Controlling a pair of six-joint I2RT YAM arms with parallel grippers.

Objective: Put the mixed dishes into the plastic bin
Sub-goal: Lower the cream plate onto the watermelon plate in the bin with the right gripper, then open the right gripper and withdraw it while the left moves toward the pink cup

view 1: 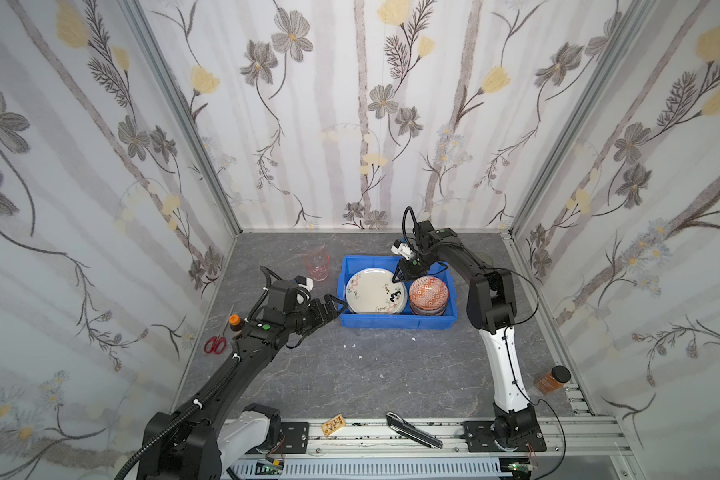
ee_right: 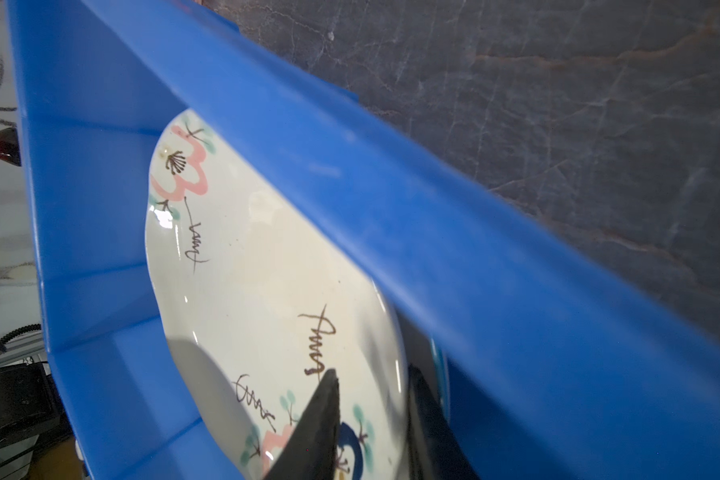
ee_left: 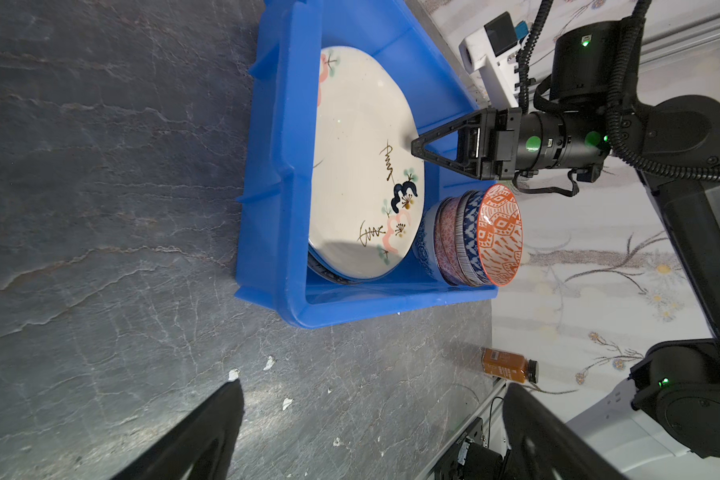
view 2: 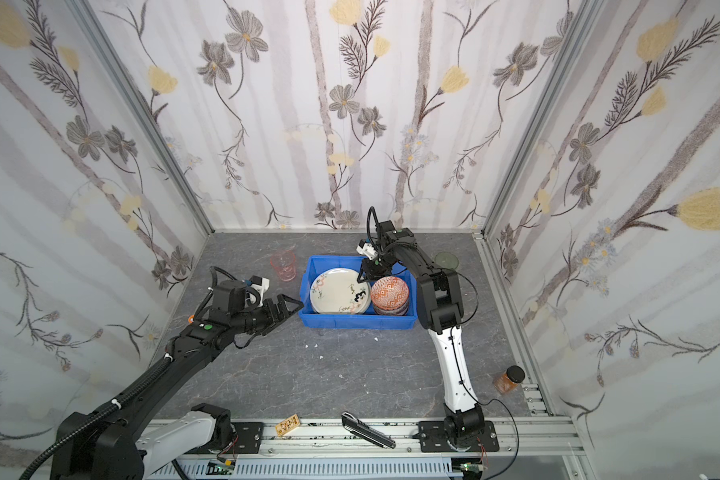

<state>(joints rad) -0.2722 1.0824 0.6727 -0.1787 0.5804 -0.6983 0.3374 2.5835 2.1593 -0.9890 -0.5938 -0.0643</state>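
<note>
Two piles are sitting in the bin [view 1: 395, 322]: a cream plate [view 1: 368, 293] is lying on top of one, and bowls [ee_left: 449, 243] are making the other (orange one [view 1: 428, 292] on top). The right gripper [view 1: 395, 279] is pointing at the cream plate's rim with jaws a little apart around it, but I cannot tell if it is squeezing. The left gripper [view 1: 341, 306] is hanging wide open by the bin's left wall, and a pink cup [view 1: 317, 266] is standing outside.

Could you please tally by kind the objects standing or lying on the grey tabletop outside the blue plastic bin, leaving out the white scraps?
Tumblers: 2 (pink translucent tumbler, green translucent tumbler)
Bottles: 2 (small orange-capped brown bottle, black-capped amber bottle)
Scissors: 1 (red-handled scissors)
Total: 5
</note>
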